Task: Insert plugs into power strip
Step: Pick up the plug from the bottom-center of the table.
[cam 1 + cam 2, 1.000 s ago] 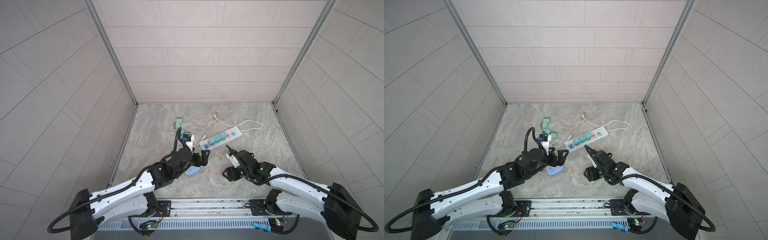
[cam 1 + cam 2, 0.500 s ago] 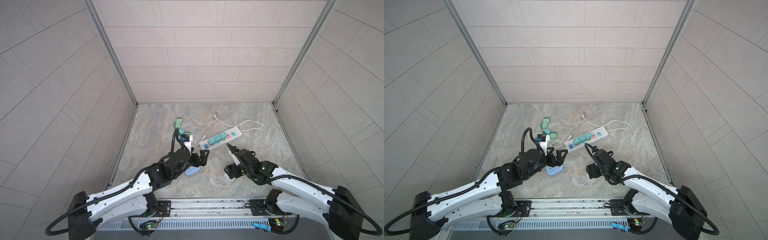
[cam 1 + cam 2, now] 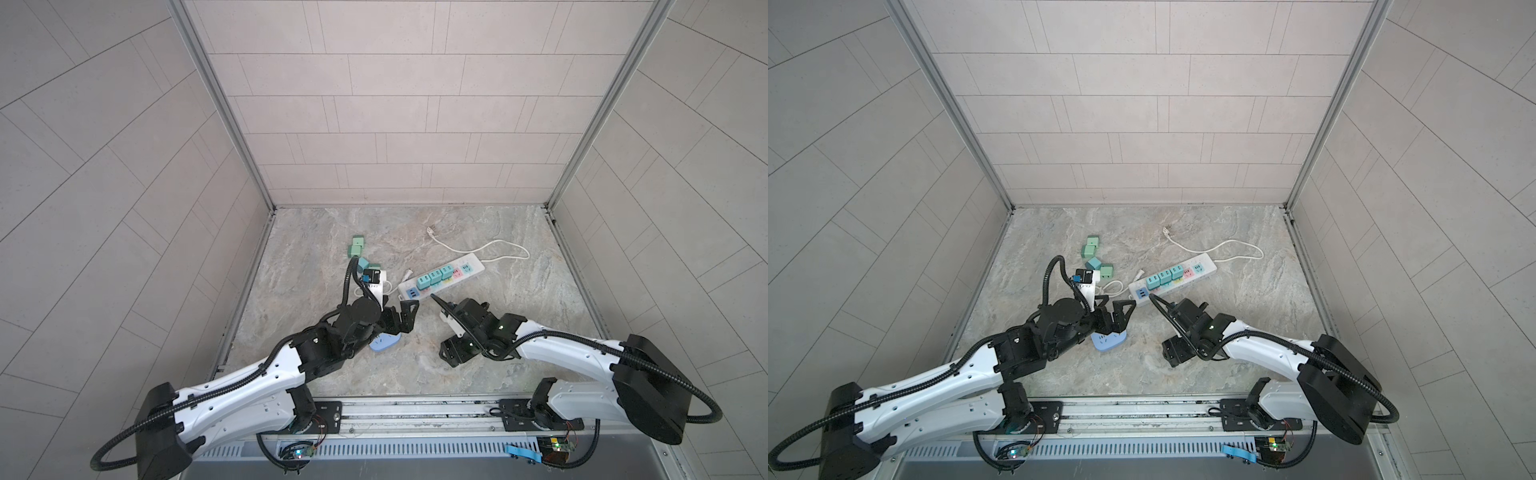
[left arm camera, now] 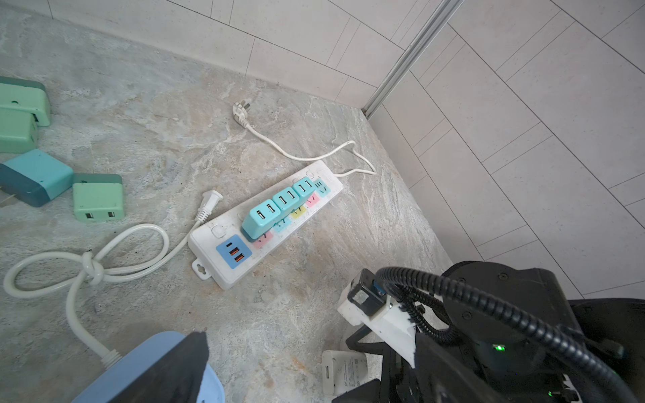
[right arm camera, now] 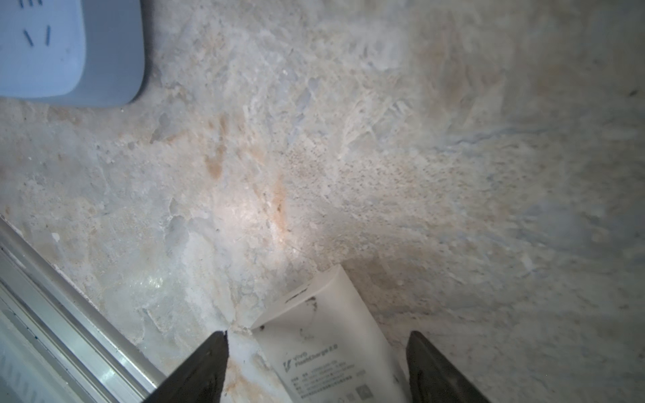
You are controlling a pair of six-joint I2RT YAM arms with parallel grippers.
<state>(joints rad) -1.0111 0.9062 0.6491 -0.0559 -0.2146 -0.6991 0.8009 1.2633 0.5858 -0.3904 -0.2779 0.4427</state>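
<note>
The white power strip (image 3: 440, 276) lies slantwise mid-floor with three teal plugs (image 4: 270, 209) seated in it. Loose teal and mint plugs (image 4: 97, 199) lie in a cluster to its left (image 3: 357, 249). A flat white charger block (image 5: 328, 345) rests on the floor between the fingers of my right gripper (image 5: 317, 335), which is open with a gap on each side. In both top views that gripper (image 3: 454, 354) points down at the floor and hides the charger. My left gripper (image 3: 401, 316) is open and empty, hovering over a small blue outlet block (image 3: 384, 343).
The strip's white cord (image 3: 498, 249) loops toward the back right. A second knotted white cord (image 4: 90, 268) runs from the blue outlet block (image 4: 115, 377) and ends in a small white plug (image 4: 209, 200). A metal rail (image 5: 69, 321) edges the floor at the front.
My right gripper has shifted slightly forward and lower over the charger block, and its jaws have widened. The left arm has barely moved and stays open.
</note>
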